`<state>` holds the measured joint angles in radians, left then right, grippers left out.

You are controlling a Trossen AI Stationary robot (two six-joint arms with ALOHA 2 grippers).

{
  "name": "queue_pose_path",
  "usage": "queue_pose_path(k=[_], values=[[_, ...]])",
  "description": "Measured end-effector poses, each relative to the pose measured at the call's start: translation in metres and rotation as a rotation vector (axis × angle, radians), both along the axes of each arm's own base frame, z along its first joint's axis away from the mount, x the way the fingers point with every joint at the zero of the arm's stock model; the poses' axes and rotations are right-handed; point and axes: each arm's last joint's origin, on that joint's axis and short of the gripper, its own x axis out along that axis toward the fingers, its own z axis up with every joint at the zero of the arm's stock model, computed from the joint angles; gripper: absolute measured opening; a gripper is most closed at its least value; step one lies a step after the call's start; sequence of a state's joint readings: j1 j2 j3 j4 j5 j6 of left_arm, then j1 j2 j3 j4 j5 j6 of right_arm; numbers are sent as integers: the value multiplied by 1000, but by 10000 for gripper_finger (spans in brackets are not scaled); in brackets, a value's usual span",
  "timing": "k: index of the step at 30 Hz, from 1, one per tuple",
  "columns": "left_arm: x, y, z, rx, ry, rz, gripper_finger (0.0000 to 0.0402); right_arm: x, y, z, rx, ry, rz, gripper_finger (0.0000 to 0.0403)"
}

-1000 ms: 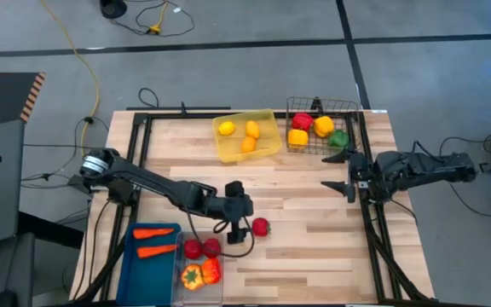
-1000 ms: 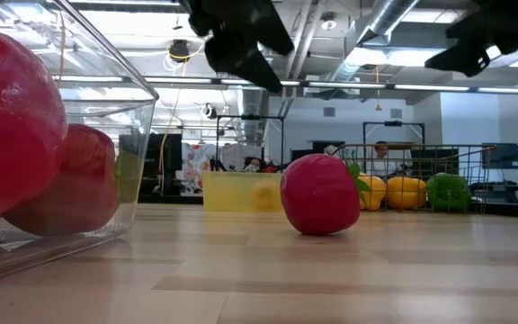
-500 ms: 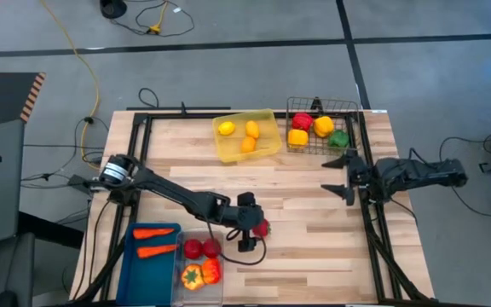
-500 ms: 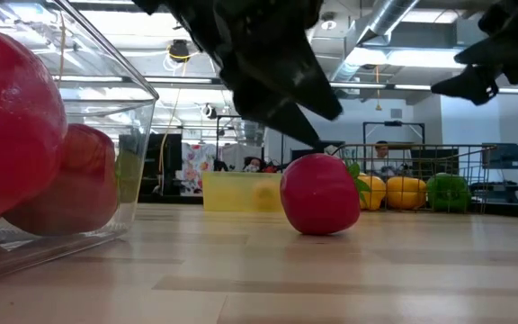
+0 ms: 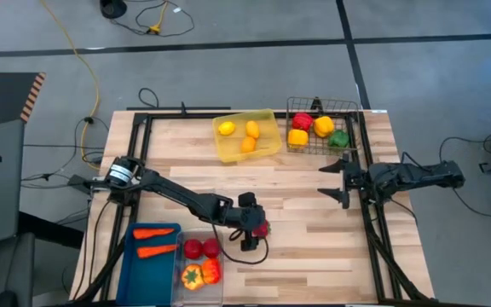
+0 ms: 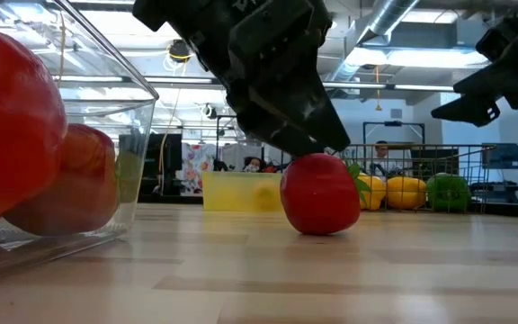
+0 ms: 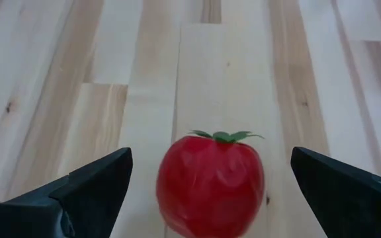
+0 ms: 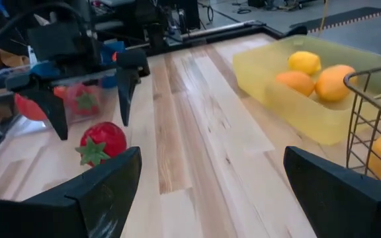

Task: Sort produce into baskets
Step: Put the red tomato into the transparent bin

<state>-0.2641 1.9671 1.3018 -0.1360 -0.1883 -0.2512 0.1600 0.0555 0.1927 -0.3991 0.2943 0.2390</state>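
- Loose red tomato [image 7: 211,183] lies on the bare table [image 5: 314,247], at about 5 to 6 o'clock from table centre in the high view, just beside the clear bin [image 5: 199,266] at its 2 o'clock.
- Handling guess: hollow plastic, light, stiff, smooth and round, so likely to roll or squirt out if pinched off-centre. Best hold looks like across the widest part of the body, below the green calyx.
- Left gripper [image 7: 210,192] spread wide open, fingers on either side of the tomato with clear gaps in the left wrist view; nothing held. Low view puts it right over the tomato's top; contact there can't be settled.
- Right gripper [image 5: 333,181] open and empty, parked over the table's 3 o'clock edge, just below the wire basket [image 5: 349,109].
- Sorted so far: lemon and oranges in yellow tray [image 5: 268,146] at 12 o'clock, peppers in the wire basket at 1 o'clock, carrots in blue bin [image 5: 130,260] at 8 o'clock, tomatoes and peppers in the clear bin.
- Risk guess: tomato is the last loose piece; closing before fully down may knock it away.
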Motion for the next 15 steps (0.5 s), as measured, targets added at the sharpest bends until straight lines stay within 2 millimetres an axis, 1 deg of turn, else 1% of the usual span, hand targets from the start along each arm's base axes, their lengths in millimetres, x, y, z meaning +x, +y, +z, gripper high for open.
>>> queue_pose_path(k=[6, 12, 15], values=[[4, 1, -11, -33, 10, 24, 400, 1, 0, -5, -2, 10, 0, 397], [4, -3, -11, -75, 14, 8, 400, 1, 0, -6, -4, 21, 0, 397], [4, -3, -11, -45, 8, -1, 400, 1, 0, -6, -4, 20, 1, 397]])
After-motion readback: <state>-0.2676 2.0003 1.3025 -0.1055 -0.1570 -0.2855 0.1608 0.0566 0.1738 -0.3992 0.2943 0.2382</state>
